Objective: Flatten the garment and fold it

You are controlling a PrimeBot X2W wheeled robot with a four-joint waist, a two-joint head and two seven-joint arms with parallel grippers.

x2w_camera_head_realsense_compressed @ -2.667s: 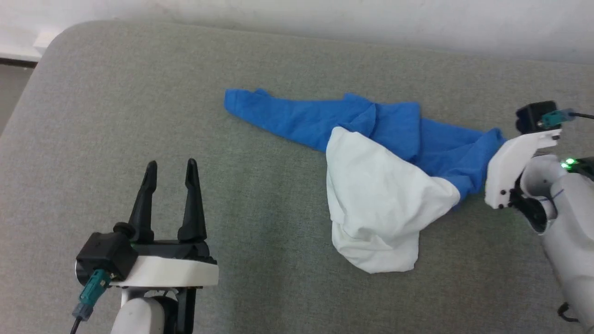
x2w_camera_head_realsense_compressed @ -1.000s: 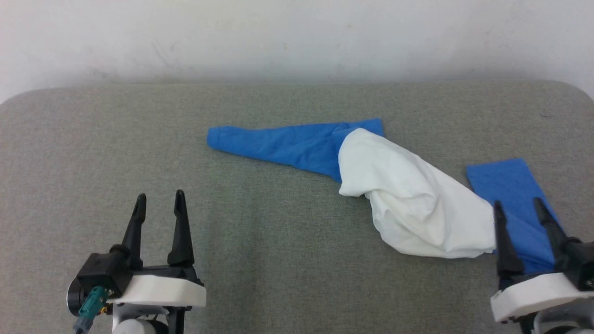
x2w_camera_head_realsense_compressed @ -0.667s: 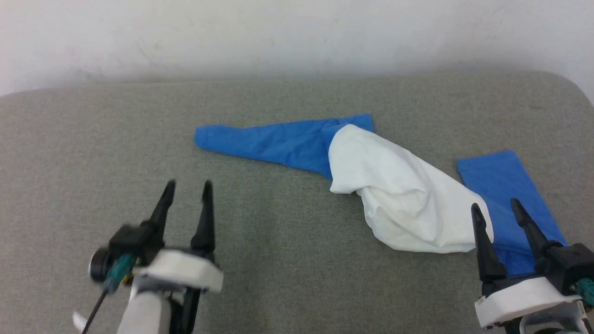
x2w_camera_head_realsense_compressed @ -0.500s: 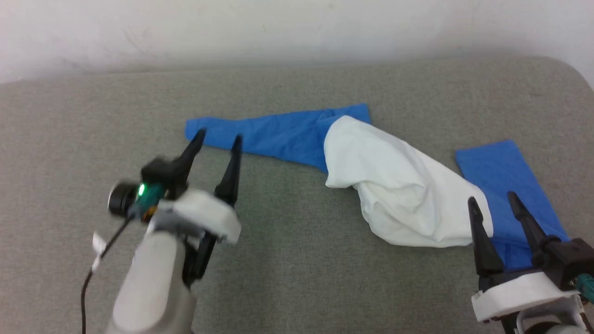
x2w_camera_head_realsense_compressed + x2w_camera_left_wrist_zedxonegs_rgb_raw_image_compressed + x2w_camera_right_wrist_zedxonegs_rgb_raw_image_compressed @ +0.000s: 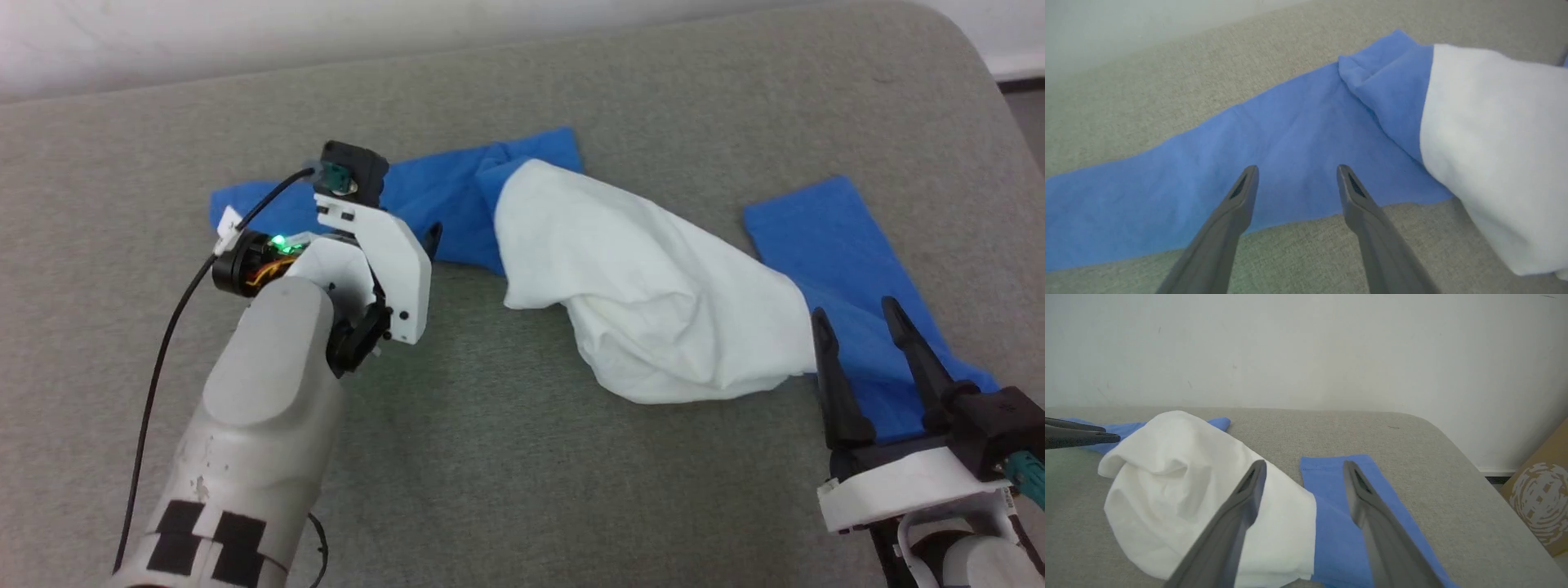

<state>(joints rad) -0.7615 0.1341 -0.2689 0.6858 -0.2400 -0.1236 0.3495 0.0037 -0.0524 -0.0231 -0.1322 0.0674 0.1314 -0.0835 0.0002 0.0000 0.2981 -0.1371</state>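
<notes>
While your left claw [image 5: 1295,171] hangs over one blue sleeve [image 5: 1167,192] of the garment [image 5: 653,302] with its jaws spread and nothing between them, your right claw [image 5: 853,314] stands equally wide and empty near the 4 o'clock corner of the head view.

You have the garment lying crumpled on the grey counter [image 5: 522,457], stretched from 10 o'clock to 4 o'clock across the head view. Its white body [image 5: 1188,477] is bunched into a rumpled mound at the middle. One sleeve runs out from under that mound toward 9 o'clock and lies flat. The other sleeve [image 5: 841,245] lies flat at 3 o'clock of the mound, with its lower part tucked beneath the white hem.

From your left wrist view, both fingertips sit above the sleeve, close to its near edge. You cannot tell whether they touch the cloth. A folded blue flap shows at 1 o'clock of the tips, where sleeve meets white body.

From your right wrist view, the finger at 7 o'clock crosses the white hem and the finger at 5 o'clock crosses the blue sleeve. The left claw's dark fingers [image 5: 1077,435] reach in at 9 o'clock, low over the far sleeve. A pale wall [image 5: 1290,347] rises at 12 o'clock, and a cardboard box [image 5: 1539,502] stands at 4 o'clock, past the counter's rounded corner.
</notes>
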